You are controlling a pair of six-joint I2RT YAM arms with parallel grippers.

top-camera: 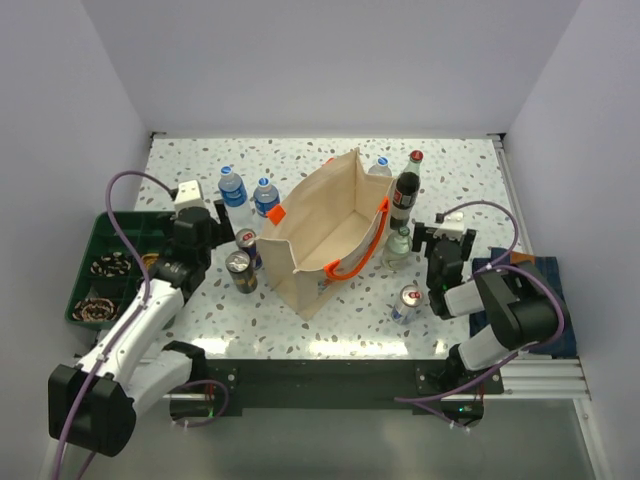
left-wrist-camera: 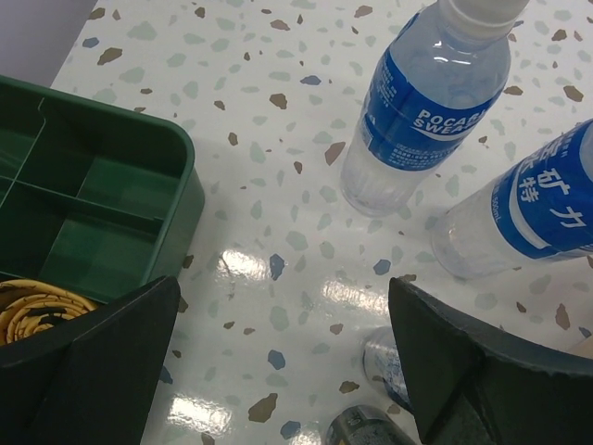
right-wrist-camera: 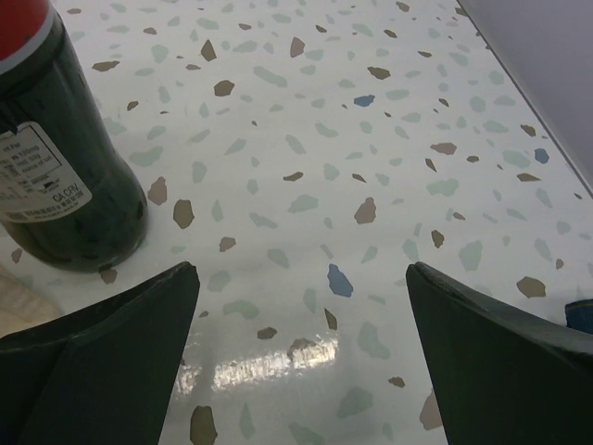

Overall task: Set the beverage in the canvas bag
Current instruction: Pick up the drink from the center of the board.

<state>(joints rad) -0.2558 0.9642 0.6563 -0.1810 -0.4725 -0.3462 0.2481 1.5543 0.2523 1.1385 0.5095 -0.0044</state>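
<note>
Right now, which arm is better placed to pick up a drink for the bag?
Probably left: a can sits right by the open left gripper. The right gripper is open too, but the dark bottle stands off to its side.

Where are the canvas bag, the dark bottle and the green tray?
canvas bag (top-camera: 322, 205): top external view, on its long side wall.
dark bottle (top-camera: 405, 190): top external view, on its upper body.
green tray (left-wrist-camera: 102, 236): left wrist view, on a bare compartment floor.
</note>
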